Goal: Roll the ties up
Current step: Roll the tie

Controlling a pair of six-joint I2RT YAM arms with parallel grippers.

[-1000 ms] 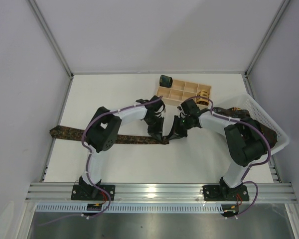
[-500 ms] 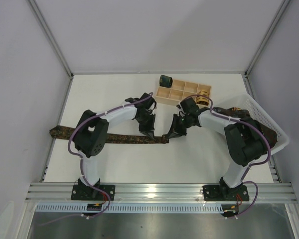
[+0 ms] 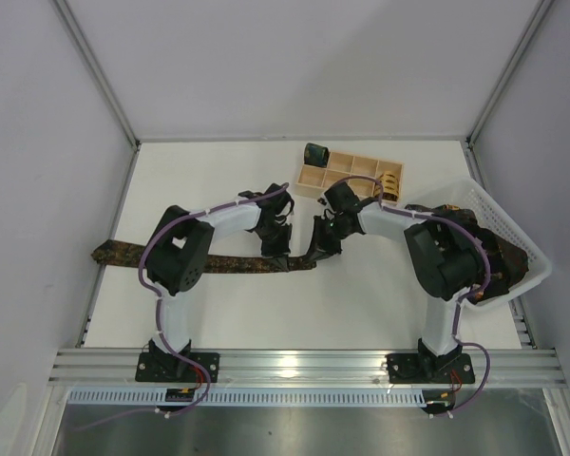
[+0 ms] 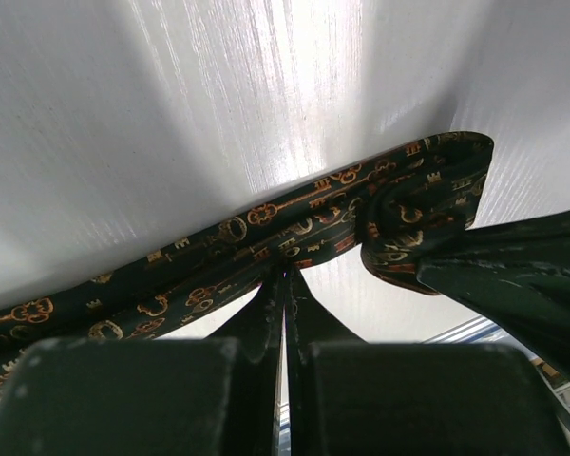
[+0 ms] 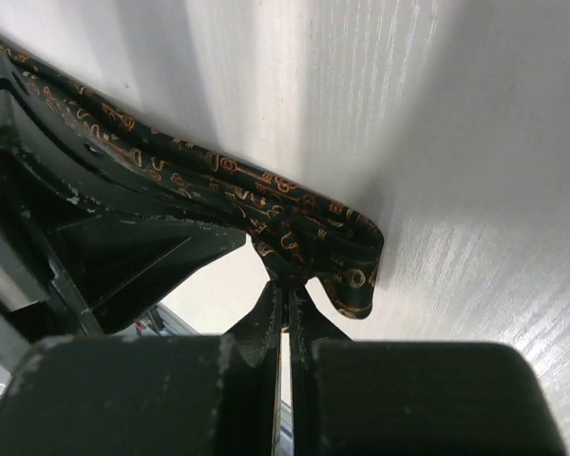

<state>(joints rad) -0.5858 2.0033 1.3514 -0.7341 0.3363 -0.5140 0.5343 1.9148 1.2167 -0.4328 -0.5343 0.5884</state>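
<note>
A long dark tie (image 3: 218,263) with a tan-gold key pattern lies across the table from the left edge to the middle. My left gripper (image 3: 277,253) is shut on it a little in from its right end; the left wrist view shows the closed tips (image 4: 285,277) pinching the tie's (image 4: 218,249) near edge. My right gripper (image 3: 317,255) is shut on the right end itself, where the tie (image 5: 347,249) is folded back into a small loop just above the tips (image 5: 287,283). The two grippers stand close together.
A pale wooden compartment tray (image 3: 351,176) sits at the back, with a tan-gold rolled tie (image 3: 389,182) in one cell and a dark green rolled tie (image 3: 314,153) by its left corner. A white mesh basket (image 3: 499,211) at the right holds more dark ties (image 3: 456,217).
The left gripper has slid leftward along the tie and closed on it. The right gripper has shifted left with the tie's end.
</note>
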